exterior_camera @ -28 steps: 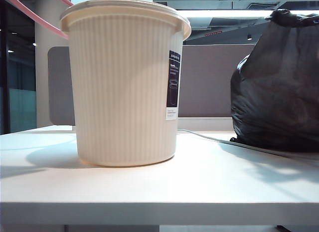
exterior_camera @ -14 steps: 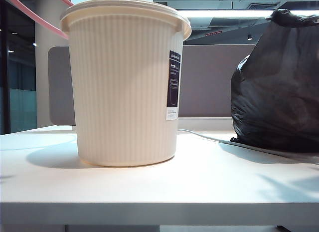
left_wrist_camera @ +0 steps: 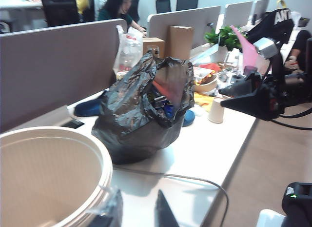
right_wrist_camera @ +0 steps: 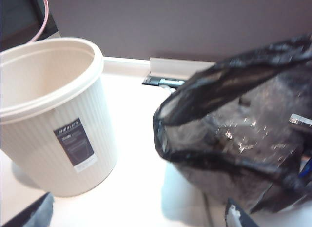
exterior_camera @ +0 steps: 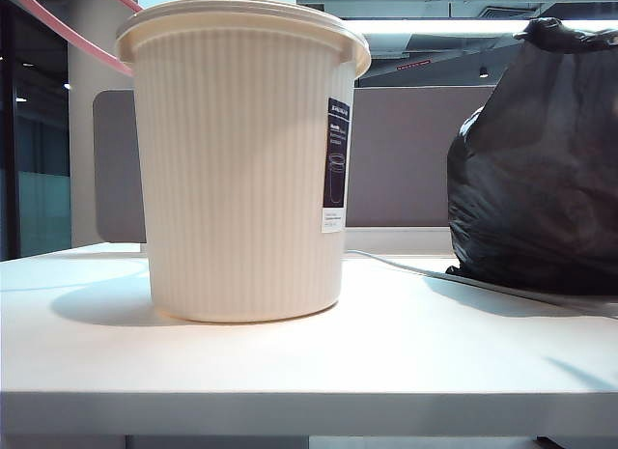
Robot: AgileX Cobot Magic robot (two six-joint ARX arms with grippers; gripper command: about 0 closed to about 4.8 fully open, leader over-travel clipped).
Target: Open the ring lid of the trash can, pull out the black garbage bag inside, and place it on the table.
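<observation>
The cream ribbed trash can [exterior_camera: 241, 159] stands uncovered on the white table [exterior_camera: 386, 362], and its inside [right_wrist_camera: 44, 66] looks empty. A pink tube loops up behind the can, also a pink arc [right_wrist_camera: 44, 10] in the right wrist view. The black garbage bag [exterior_camera: 536, 159] sits on the table to the can's right, crinkled and bulging [left_wrist_camera: 141, 110]. My left gripper [left_wrist_camera: 139, 215] hovers nearly closed over the table beside the can's rim [left_wrist_camera: 105, 168]. My right gripper [right_wrist_camera: 136, 215] is wide open above the table, between can and bag [right_wrist_camera: 239, 139]. Neither holds anything.
A pale cable [exterior_camera: 406, 267] runs across the table past the bag. A grey divider panel [exterior_camera: 406, 159] stands behind. A blue slipper [left_wrist_camera: 87, 108], a paper cup [left_wrist_camera: 216, 111] and desk clutter lie beyond the bag. The right arm [left_wrist_camera: 263, 97] shows over the table's edge.
The arm shadows on the table's front left and front right have shrunk away. The can, the pink tube and the bag have not moved.
</observation>
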